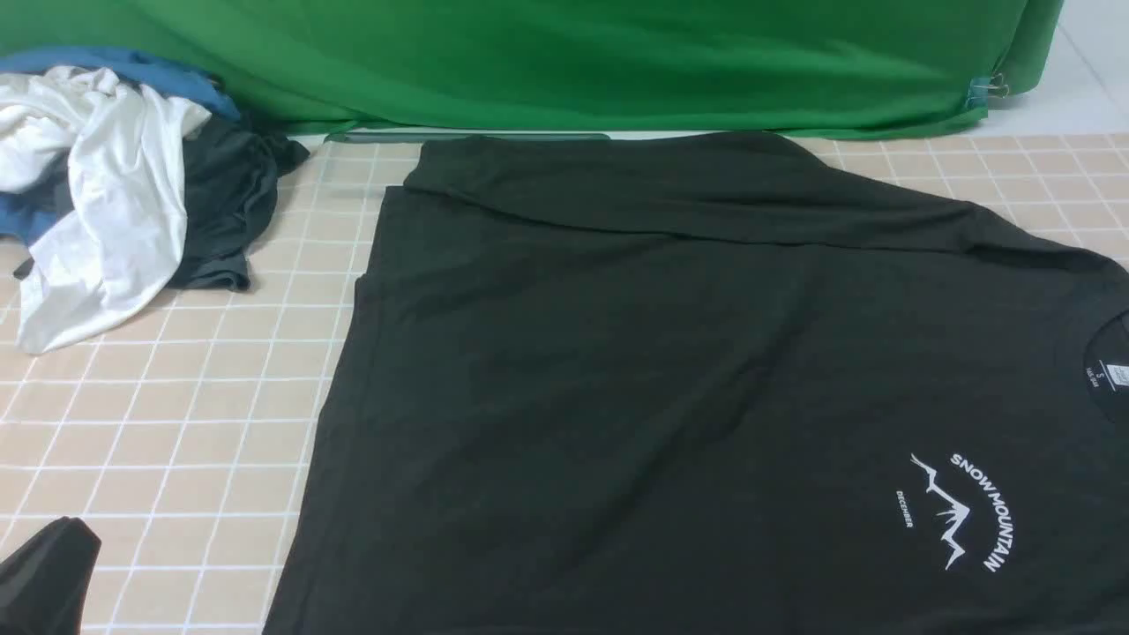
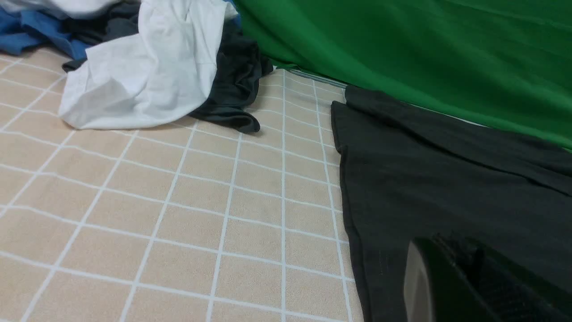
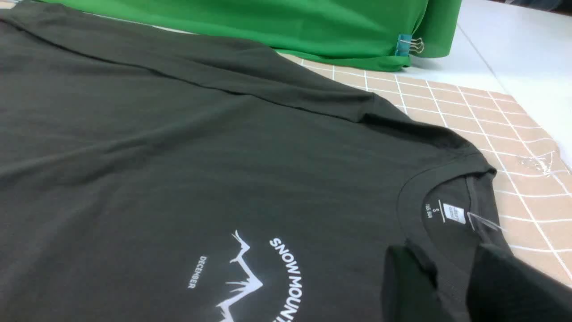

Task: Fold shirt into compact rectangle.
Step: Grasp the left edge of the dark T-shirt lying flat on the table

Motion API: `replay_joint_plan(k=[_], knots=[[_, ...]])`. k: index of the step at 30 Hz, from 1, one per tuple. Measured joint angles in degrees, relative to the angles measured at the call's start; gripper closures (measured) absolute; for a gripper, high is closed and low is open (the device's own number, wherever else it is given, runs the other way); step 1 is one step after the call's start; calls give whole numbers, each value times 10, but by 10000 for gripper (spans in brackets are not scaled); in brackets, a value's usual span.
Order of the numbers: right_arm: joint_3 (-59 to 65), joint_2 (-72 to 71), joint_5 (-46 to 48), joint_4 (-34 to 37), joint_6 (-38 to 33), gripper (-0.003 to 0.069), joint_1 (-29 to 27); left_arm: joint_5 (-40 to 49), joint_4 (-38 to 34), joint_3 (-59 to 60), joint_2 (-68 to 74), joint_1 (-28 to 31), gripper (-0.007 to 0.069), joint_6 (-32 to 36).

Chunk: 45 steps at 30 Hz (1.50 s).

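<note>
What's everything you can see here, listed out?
shirt: one, black, spread flat centre to right
white garment: one, white, crumpled far left
dark grey garment: one, dark grey, same pile
blue garment: one, blue, under that pile
backdrop cloth: one, green, along the back
binder clip: one, teal, cloth's right end
table cover: one, beige with white grid, under the clothes
left gripper: one, black, shut, near left
right gripper: one, black, open, by the shirt's collar
</note>
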Motion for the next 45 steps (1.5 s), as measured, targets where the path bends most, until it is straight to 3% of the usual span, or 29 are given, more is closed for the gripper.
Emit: replay_joint_plan(k=[31, 34, 37, 40, 42, 43, 45], knots=[[0, 0, 0, 0, 0, 412, 0, -20, 18, 0, 0, 0, 611, -3], [0, 0, 0, 0, 0, 412, 0, -62, -21, 0, 0, 0, 611, -23], [0, 0, -15, 1, 2, 412, 0, -142, -136, 0, 0, 0, 611, -88], [0, 0, -49, 28, 31, 412, 0, -191, -191, 0, 0, 0, 611, -129], [0, 0, -106, 75, 122, 412, 0, -247, -215, 0, 0, 0, 611, -172], [0, 0, -111, 84, 129, 412, 0, -263, -216, 0, 0, 0, 611, -183], [0, 0, -165, 112, 254, 412, 0, -346, -223, 0, 0, 0, 611, -220]])
